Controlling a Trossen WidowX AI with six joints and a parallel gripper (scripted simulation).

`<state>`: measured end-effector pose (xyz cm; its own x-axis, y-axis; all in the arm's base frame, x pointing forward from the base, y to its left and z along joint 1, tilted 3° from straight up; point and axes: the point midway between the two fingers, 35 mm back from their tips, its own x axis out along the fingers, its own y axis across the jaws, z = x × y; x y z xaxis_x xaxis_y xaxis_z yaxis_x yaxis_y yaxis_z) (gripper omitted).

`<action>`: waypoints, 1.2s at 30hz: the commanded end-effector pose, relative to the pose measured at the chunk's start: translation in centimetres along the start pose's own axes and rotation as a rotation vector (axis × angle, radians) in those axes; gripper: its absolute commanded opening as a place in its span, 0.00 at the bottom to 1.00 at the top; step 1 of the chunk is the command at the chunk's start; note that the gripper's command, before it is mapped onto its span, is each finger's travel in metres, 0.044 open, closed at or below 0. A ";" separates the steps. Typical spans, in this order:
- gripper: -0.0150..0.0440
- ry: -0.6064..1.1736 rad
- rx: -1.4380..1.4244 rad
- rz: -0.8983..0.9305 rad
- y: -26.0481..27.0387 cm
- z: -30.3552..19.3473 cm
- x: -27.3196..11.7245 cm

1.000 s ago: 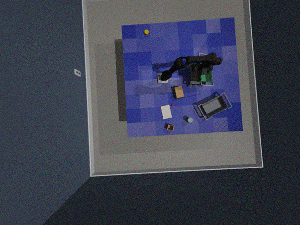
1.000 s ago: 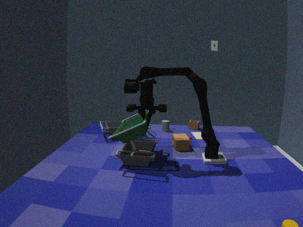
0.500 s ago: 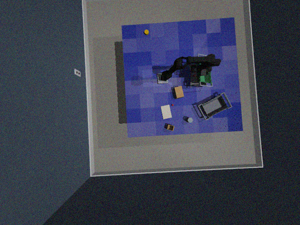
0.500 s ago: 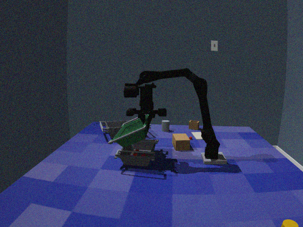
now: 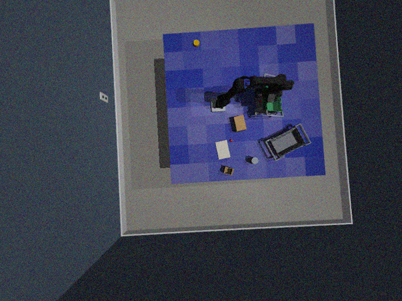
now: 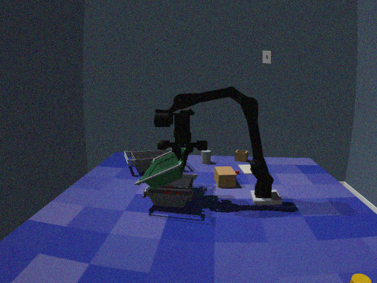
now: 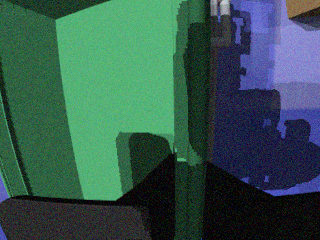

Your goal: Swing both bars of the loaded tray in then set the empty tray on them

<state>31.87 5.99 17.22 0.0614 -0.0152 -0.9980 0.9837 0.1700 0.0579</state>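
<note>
The green tray [image 5: 274, 106] [image 6: 162, 170] [image 7: 120, 95] is steeply tilted over the loaded grey tray. My gripper [image 6: 183, 161] [image 7: 182, 162] is shut on the green tray's rim, at its raised side. The loaded grey tray [image 6: 170, 200] stands upright on the table, with red blocks [image 6: 173, 192] partly showing inside. The green tray's low part hangs at or just above its rim; I cannot tell whether they touch. The positions of the loaded tray's two wire bars are unclear under the green tray, arm and shadow.
Another grey tray [image 5: 284, 142] [image 6: 142, 160] with wire bars swung out stands nearby. An orange-brown box [image 5: 239, 123] [image 6: 225, 177] stands between the loaded tray and the arm's base. A grey cylinder [image 5: 254, 160] [image 6: 205, 157], a small open box [image 5: 228, 170] [image 6: 241, 155] and a white sheet [image 5: 222, 149] are farther off.
</note>
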 end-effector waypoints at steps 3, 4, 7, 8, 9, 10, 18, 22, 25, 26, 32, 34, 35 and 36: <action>0.25 0.005 0.004 0.019 0.1 0.0 0.4; 0.25 0.005 0.004 0.019 0.1 0.0 0.4; 0.25 0.005 0.004 0.019 -0.1 0.0 0.5; 0.25 0.005 0.004 0.018 -0.1 0.0 0.5; 0.25 0.005 0.004 0.018 -0.1 0.0 0.5; 0.25 0.005 0.004 0.018 -0.2 0.0 0.6; 0.25 0.005 0.005 0.017 -0.8 -0.1 1.2; 0.25 0.005 0.005 0.017 -1.0 -0.1 1.3; 0.25 0.005 0.005 0.017 -1.0 -0.1 1.3; 0.25 0.005 0.005 0.017 -1.0 -0.1 1.3; 0.25 0.005 0.005 0.017 -1.1 -0.1 1.6; 0.25 0.005 0.005 0.017 -1.2 -0.1 1.8; 0.25 0.005 0.005 0.017 -1.3 -0.1 1.8; 0.25 0.005 0.005 0.017 -1.3 -0.1 1.9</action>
<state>31.26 5.91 15.95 0.1005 -0.0032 -0.9949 0.9807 0.1688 0.0985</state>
